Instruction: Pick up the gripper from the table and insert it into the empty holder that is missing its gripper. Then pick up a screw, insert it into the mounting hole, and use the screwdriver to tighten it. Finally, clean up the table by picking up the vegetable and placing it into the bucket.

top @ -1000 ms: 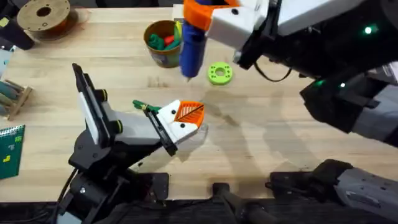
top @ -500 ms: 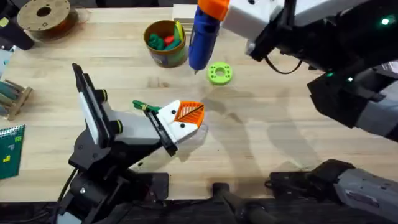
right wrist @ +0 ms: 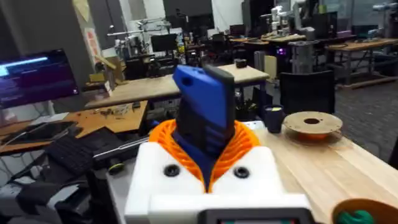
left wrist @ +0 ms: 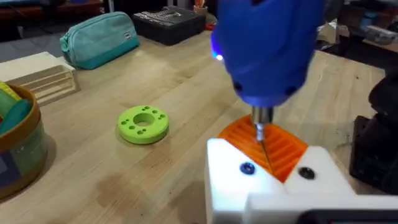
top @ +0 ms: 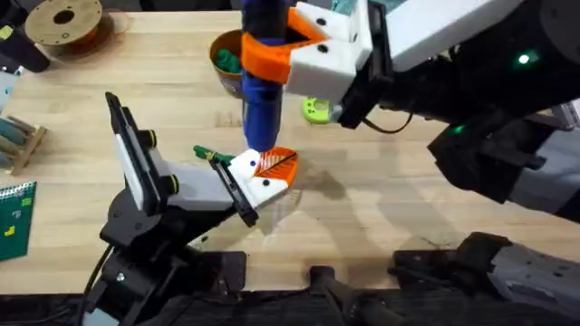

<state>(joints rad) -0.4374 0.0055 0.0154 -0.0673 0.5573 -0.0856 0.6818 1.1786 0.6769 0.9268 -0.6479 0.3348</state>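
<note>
Wooden tabletop (top: 381, 226) carries the whole scene, and on its left side the left arm lies low with its left gripper (top: 263, 177) pointing right, a green-handled tool or part (top: 210, 156) resting just beside it. I cannot tell whether that gripper's fingers are apart or together; its white holder (left wrist: 267, 186) carries the orange ribbed gripper (left wrist: 273, 146), already seated, and the mounting hole (left wrist: 247, 168) shows as a small dark spot on the white face. The change lies in the middle: half a second ago the blue screwdriver (top: 263, 86) hung far back beside the bucket (top: 231, 59) and the green ring-shaped disc (top: 315, 110); now it has swung near and left and stands upright right above the holder. In the left wrist view its thin metal bit (left wrist: 261, 134) comes down onto the orange ribs, just behind the hole rather than in it. The right gripper (right wrist: 205, 162) is clamped around the screwdriver's body, orange pads on both sides. I judge that the tightening step is starting and that the bit needs a small correction toward the hole. The vegetable may be the dark green shape in the bucket; too hidden to say.
</note>
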